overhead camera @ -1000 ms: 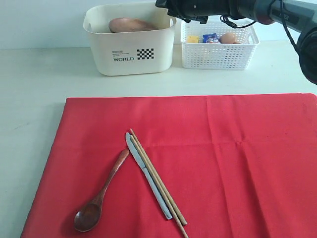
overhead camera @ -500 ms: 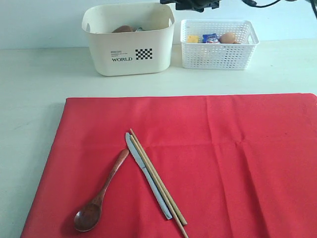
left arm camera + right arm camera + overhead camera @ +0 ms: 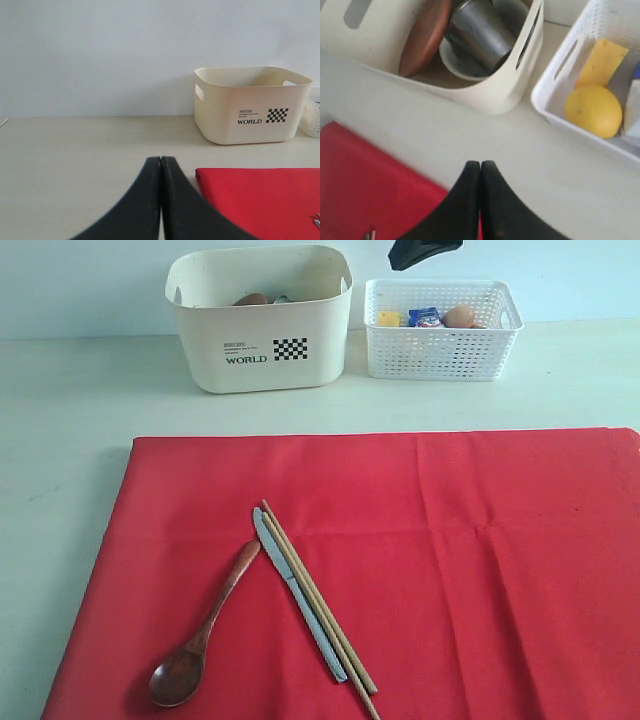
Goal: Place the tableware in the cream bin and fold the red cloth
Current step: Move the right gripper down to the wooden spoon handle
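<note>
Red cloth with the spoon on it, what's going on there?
A two-armed robot is clearing up. The brown plate, steel cup and pale bowl sit in the cream bin. The wooden spoon, table knife and chopsticks lie on the red cloth, which is spread flat, not yet folded. Neither gripper holds anything: the right gripper is shut, high near the cream bin, and the left gripper is shut near the cloth's edge.

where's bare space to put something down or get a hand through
Free: the red cloth right of the chopsticks; the table strip between cloth and cream bin; the table left of the cloth. Crowded: the cloth's near left, where spoon, knife and chopsticks lie close together.
</note>
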Controlling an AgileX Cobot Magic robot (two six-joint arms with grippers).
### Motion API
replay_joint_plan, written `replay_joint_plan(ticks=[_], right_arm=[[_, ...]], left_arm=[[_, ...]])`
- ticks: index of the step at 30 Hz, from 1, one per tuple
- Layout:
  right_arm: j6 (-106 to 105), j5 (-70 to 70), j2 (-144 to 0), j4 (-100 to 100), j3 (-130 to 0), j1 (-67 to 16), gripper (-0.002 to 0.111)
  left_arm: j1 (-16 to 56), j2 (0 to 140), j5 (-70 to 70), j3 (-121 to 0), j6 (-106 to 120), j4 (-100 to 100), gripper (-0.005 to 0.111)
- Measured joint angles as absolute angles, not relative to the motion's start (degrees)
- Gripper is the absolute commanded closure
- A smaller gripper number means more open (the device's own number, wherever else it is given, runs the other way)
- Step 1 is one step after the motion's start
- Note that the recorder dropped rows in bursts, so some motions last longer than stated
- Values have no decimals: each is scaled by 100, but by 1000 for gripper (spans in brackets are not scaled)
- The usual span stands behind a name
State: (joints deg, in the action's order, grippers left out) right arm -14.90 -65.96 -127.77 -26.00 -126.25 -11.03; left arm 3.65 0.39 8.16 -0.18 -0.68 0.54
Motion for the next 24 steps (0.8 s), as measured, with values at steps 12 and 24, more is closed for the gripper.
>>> replay_joint_plan(ticks=[12,24], right_arm=[[-1246,-6475,-11331,-1833,-10805,-1769,108],[-1301,-5830,-9900,-1852,-8367,-2049,108]], left_arm=[[365,39,816,-18,-68,54,106],[365,39,816,-18,-68,54,106]])
